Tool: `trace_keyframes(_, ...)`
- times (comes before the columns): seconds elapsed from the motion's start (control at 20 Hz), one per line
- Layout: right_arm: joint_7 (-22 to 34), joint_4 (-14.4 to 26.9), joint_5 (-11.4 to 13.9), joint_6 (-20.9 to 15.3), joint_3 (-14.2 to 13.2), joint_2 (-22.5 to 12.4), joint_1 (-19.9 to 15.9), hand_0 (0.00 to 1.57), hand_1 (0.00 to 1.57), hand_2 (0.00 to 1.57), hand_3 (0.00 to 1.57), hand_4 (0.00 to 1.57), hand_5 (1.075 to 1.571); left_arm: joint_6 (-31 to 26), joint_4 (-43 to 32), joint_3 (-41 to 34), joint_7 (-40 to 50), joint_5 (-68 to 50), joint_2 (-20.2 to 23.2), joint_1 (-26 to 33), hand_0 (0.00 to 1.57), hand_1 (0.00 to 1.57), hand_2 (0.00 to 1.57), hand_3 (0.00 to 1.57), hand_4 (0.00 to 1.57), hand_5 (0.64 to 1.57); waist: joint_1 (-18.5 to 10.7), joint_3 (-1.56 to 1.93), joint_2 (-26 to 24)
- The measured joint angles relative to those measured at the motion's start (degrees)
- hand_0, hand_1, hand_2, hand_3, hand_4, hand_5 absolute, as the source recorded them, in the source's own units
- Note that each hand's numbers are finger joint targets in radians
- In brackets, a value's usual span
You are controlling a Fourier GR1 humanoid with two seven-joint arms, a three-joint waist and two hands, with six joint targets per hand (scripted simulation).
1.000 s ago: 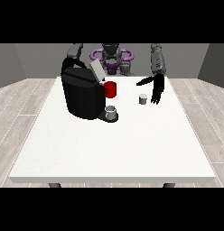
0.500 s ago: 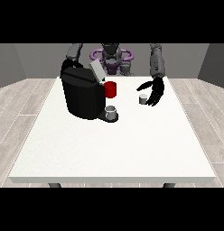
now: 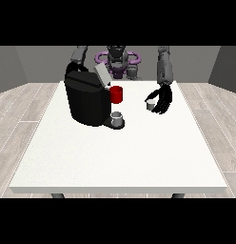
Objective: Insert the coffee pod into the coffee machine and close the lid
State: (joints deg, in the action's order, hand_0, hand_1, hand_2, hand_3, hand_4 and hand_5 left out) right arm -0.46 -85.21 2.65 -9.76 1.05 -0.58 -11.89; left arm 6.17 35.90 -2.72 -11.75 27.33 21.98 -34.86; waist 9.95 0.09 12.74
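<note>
Coffee machine (image 3: 86,101) at left on white surface (image 3: 120,152), lid (image 3: 102,75) tilted up, open.
Red part (image 3: 116,94) on machine's front; grey cup (image 3: 117,117) on drip tray below. Further right, small grey coffee pod (image 3: 150,105) on surface, hand at the view's right (image 3: 162,100) just beside it, fingers curled around pod, contact unclear. Other hand hidden behind machine.
</note>
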Motion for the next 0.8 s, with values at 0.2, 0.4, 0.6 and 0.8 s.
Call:
trace_keyframes(0.2,-0.8,1.2,-0.5,0.6,-0.7,-0.4,0.3,0.0,0.0,0.0,0.0,0.51,1.571,2.2,-1.3,0.1,-0.5,1.7,-0.7,-0.6,0.92,0.92,1.04,0.83,0.36,1.571,-0.3,-0.03,-0.4)
trace_keyframes(0.4,-1.9,1.7,-1.5,1.2,-1.7,-0.6,-0.3,0.0,0.0,0.0,0.0,0.51,1.571,4.8,-2.5,0.6,-1.9,4.0,-0.6,-1.5,0.9,0.9,1.01,0.78,0.31,1.571,0.0,0.03,0.4)
trace_keyframes(0.6,-2.0,1.6,-2.1,1.1,-2.0,-0.3,0.0,0.0,0.0,0.0,0.0,0.53,1.571,4.3,-3.8,1.2,-2.8,5.7,0.8,-2.1,1.17,1.17,1.29,1.18,0.41,1.571,0.2,0.06,0.3)
trace_keyframes(0.8,-2.1,3.0,-2.6,0.9,-2.4,-0.4,0.1,0.0,0.0,0.0,0.0,0.41,1.571,3.1,-4.5,1.5,-3.2,6.8,0.8,-3.3,1.42,1.42,1.46,1.42,0.56,1.571,-0.4,-0.04,-0.6)
